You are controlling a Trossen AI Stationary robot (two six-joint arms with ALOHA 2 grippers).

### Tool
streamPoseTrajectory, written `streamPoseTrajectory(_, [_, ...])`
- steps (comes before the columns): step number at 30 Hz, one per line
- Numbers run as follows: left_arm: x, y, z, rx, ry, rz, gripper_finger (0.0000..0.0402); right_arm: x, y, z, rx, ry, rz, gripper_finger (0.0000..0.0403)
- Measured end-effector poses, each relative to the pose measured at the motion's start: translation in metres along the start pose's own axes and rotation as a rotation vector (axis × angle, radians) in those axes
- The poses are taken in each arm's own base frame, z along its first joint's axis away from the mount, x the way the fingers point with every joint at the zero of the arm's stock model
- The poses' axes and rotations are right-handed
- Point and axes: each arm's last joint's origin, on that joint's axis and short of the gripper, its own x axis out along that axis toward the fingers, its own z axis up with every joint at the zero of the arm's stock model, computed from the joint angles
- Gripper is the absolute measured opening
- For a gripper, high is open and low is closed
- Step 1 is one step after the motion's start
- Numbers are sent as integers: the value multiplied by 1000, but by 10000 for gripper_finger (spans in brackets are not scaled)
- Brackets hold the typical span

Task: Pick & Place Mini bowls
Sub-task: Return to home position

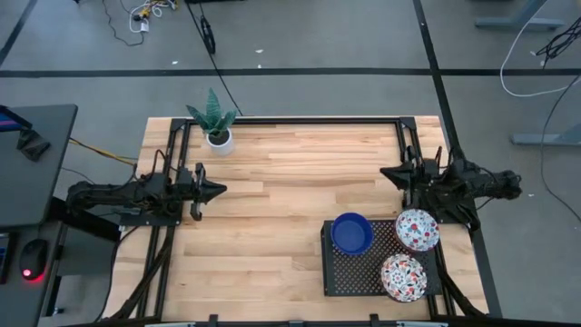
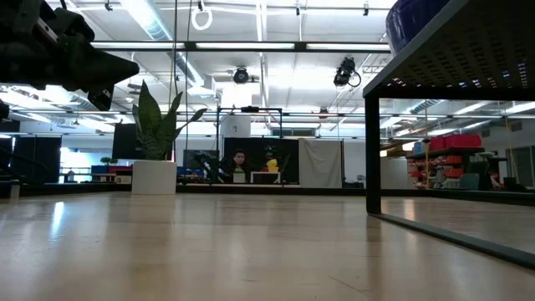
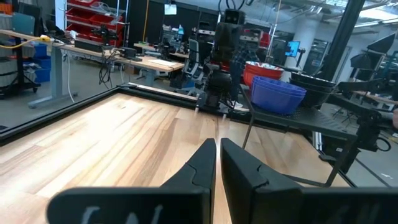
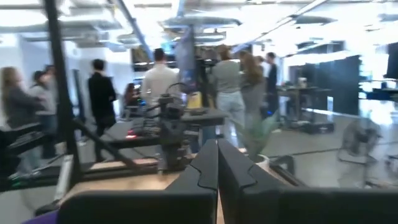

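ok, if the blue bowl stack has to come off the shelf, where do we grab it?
Best bet: top bowl's rim of the blue bowl stack, from straight above. It sits upright, mouth open, on the black shelf, so the wall can be pinched inside and out. Use the rim arc facing away from the patterned bowls, where nothing stands close.

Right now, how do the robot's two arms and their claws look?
The left arm and the right arm are dark, nearly black, built of chunky jointed segments. The left claw and the right claw each end in two flat, angular black fingers that taper toward the tip.
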Motion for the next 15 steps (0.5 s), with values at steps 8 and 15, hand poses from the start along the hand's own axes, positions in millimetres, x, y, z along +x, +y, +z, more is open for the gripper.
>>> streamPoseTrajectory(8, [0, 0, 0, 0, 0, 1, 30, 1, -7, -7, 25, 59, 0, 0])
streamPoseTrajectory(15, [0, 0, 0, 0, 0, 1, 30, 6, -8, -33, 62, 64, 65, 0])
